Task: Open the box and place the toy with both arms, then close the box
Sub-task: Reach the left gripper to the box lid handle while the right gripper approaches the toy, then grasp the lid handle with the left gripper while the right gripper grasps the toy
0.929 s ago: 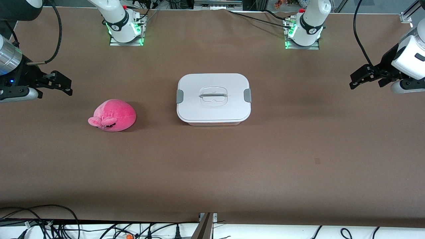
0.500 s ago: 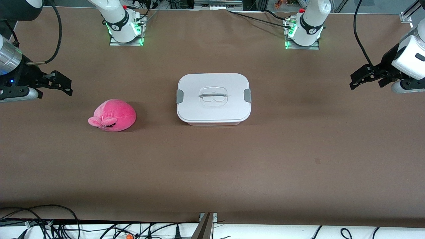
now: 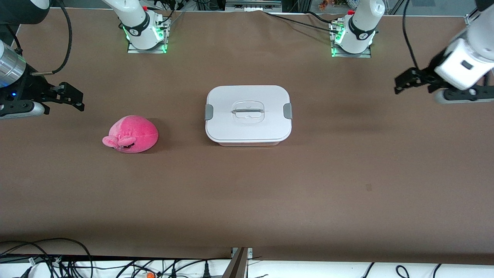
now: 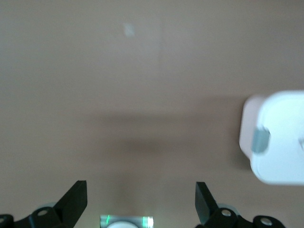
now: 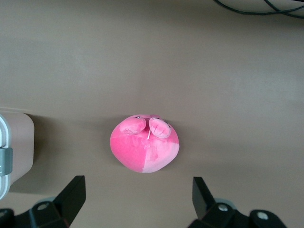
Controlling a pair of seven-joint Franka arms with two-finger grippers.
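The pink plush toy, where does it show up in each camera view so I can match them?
Front view: pink plush toy lies on the table toward the right arm's end, beside the closed box.
Left wrist view: not in it.
Right wrist view: near the middle.
Shared landmark: the box's grey side clip, in all three.

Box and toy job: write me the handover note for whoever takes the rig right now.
Left gripper: open, empty, in the air over bare table at the left arm's end.
Right gripper: open, empty, over the table at the right arm's end, near the toy.
Box: mid-table, white lid on, grey side clips down.
Toy: on the table beside the box, toward the right arm's end, slightly nearer the front camera.
Done: nothing.
Left: open box, put toy in, close it.
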